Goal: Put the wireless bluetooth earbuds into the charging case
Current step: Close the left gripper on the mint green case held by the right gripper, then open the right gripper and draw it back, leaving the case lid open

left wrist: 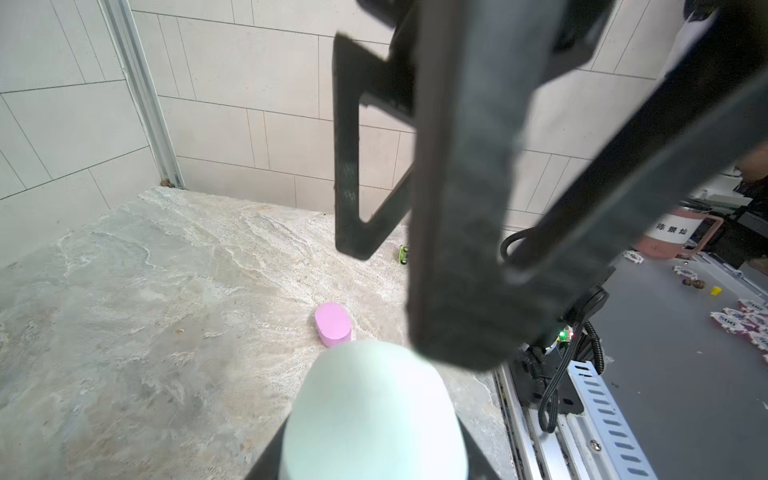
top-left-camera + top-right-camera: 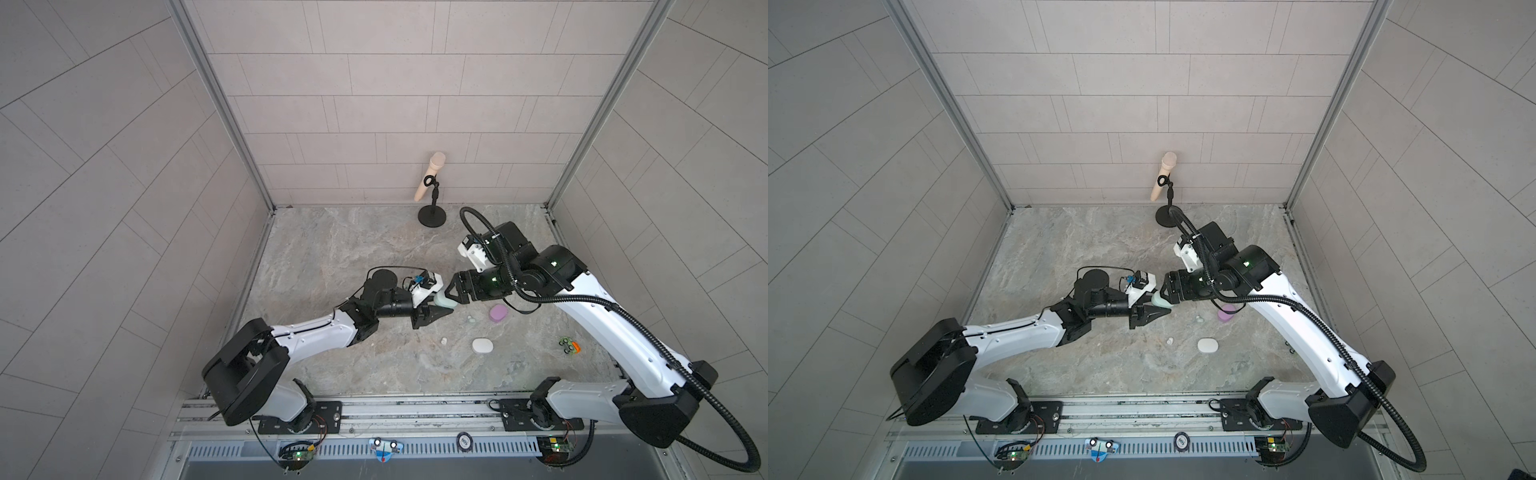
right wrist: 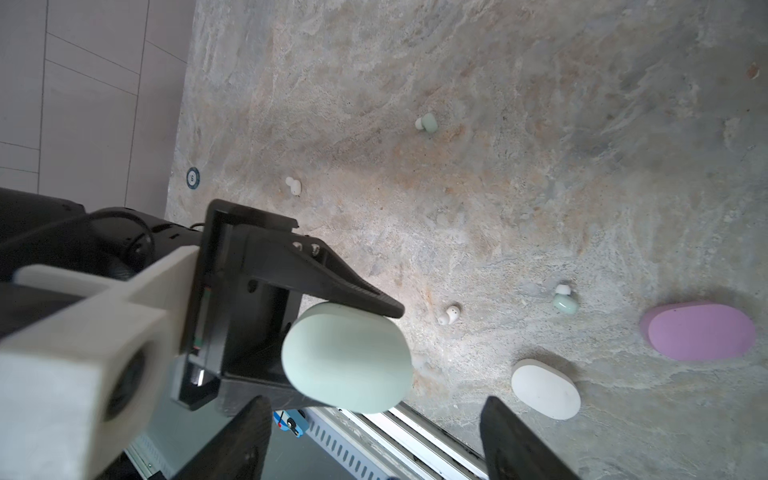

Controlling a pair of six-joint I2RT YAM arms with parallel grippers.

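1. The wireless bluetooth earbuds [image 3: 449,315] lie loose on the tabletop [image 3: 582,104]. I count 4 of them: 2 white and 2 mint [image 3: 564,300], all well apart from each other. I see no lilac ones.
2. They look tiny, light, hard and glossy. A bean shape like that would likely squirt out of a pinch, so I'd take each one across its broad body, not by the soft tip.
3. The mint charging case [image 3: 347,357] is up off the tabletop. It is a smooth egg-like shell and appears closed.
4. The left end effector [image 2: 441,309] is pinching that case between its fingers. Because the shell is rounded and slick, a low grip on the bottom half seems wise, leaving the lid free.
5. The right end effector [image 2: 451,292] hovers right at the case with its jaws spread, one on each side, and it is gripping nothing.
6. Beyond them, the lilac case [image 2: 498,312] and the white case [image 2: 482,345] rest closed on the tabletop, near the loose earbuds.
7. A small green-and-orange toy [image 2: 568,345] sits off to the right, and a microphone [image 2: 432,176] stands on its stand at the back wall.
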